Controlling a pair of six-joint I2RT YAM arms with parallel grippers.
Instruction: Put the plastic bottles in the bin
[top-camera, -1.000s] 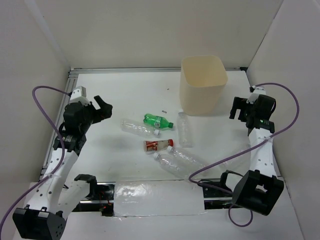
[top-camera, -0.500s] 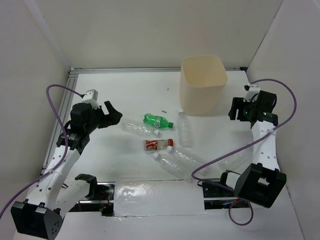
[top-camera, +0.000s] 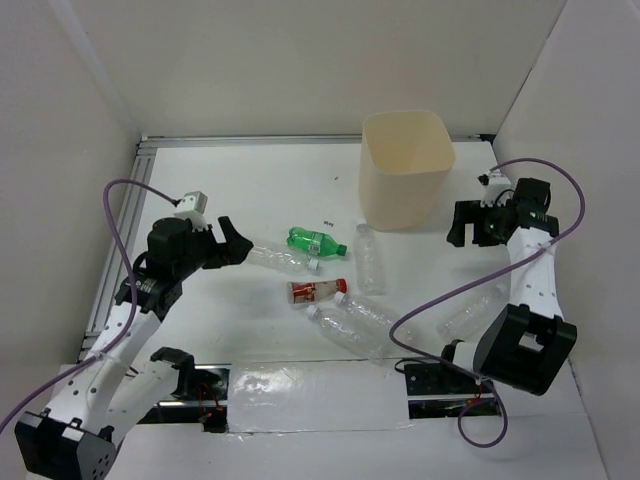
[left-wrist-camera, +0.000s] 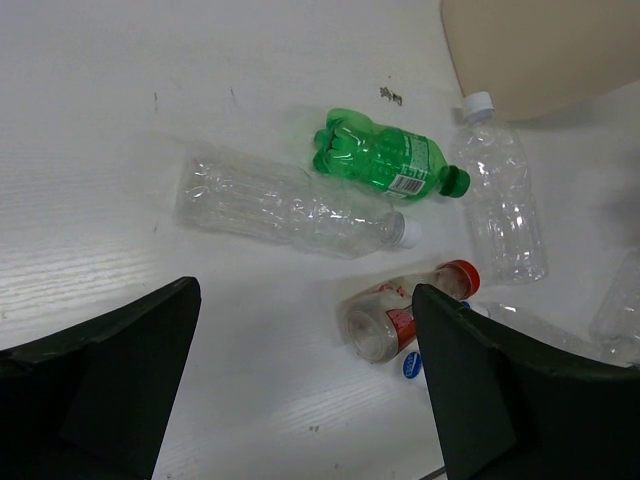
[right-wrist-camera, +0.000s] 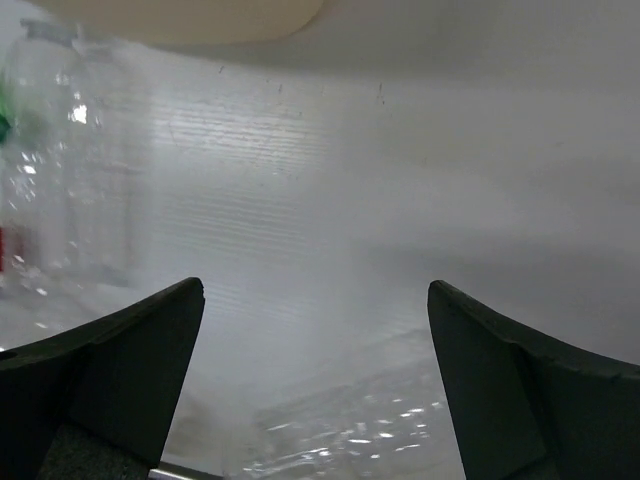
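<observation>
Top view: all the bottles lie on the table, most at centre frame, outside the beige bin (top-camera: 404, 195) at upper right. The left gripper (top-camera: 232, 243) hovers at the base end of a clear bottle (top-camera: 275, 257), jaws spread wide and empty. The right gripper (top-camera: 462, 225), just right of the bin, is equally spread and holds nothing.

Left wrist view: the clear bottle lies just beside the green bottle (left-wrist-camera: 385, 158), so a descending finger could clip one and set it rolling. Its thin, crumpled wall may also squirt out of a pinch.

Right wrist view: bare table and a clear bottle show between the parted fingers (right-wrist-camera: 110, 370). The bin's base fills the top edge, so a careless swing could knock it.
</observation>
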